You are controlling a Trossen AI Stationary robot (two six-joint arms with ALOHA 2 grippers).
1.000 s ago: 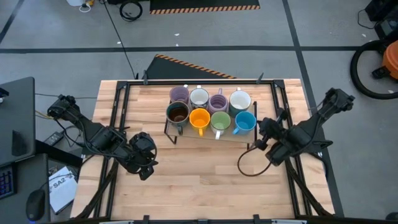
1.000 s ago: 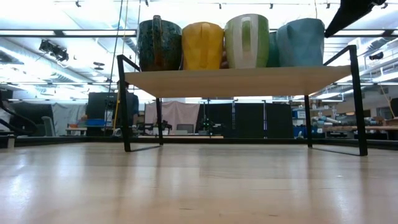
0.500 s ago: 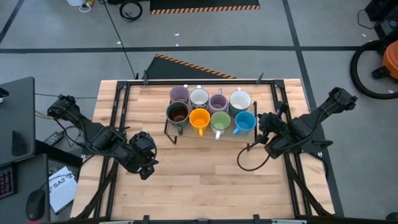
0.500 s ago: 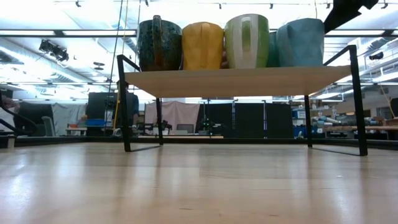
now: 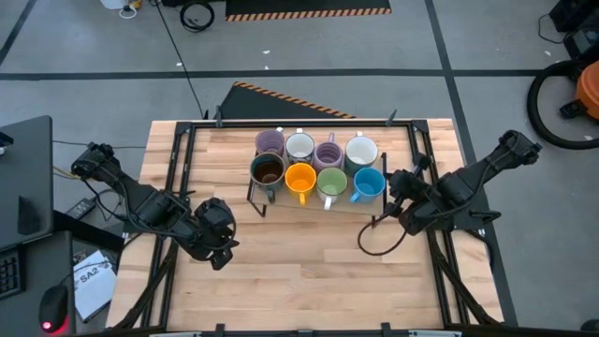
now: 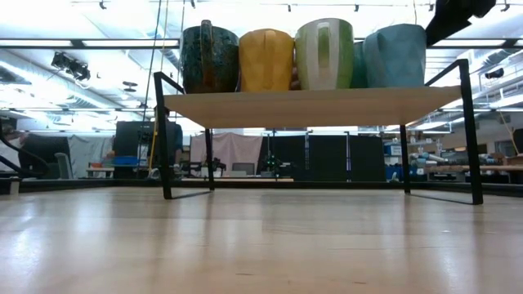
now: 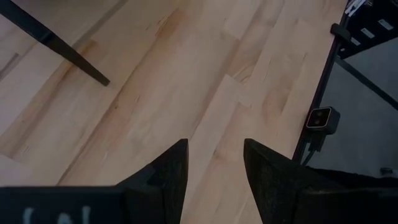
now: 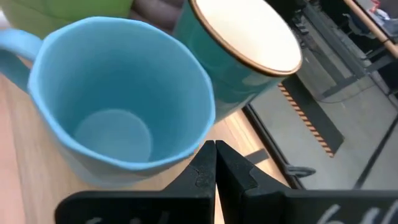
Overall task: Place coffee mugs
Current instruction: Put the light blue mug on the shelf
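**A:** What is seen, from the largest thing down?

**B:** A pale wooden table [image 5: 299, 262] is seen from above. A small raised shelf [image 6: 310, 104] on black legs is set toward its far side. The left arm is stretched well above the table's near left part, and its left gripper [image 5: 217, 245] is held with the fingers parted and nothing between them, above bare wood. The right arm is reached in from the right edge, and its right gripper [image 5: 393, 183] is held just beside the blue mug [image 5: 369, 183], fingers pressed together and empty.

**A:** Can any writing be read?

**B:** A white paper [image 5: 92, 285] is seen on the floor at the left; its print cannot be read for certain.

**A:** How many mugs are counted?

**B:** Eight coffee mugs are counted on the shelf, in two rows of four. Dark brown [image 5: 268, 170], orange [image 5: 299, 178], green [image 5: 331, 181] and blue are lined up in the near row. Lavender [image 5: 270, 142], white [image 5: 299, 146], lavender [image 5: 328, 153] and white [image 5: 361, 151] are lined up behind.
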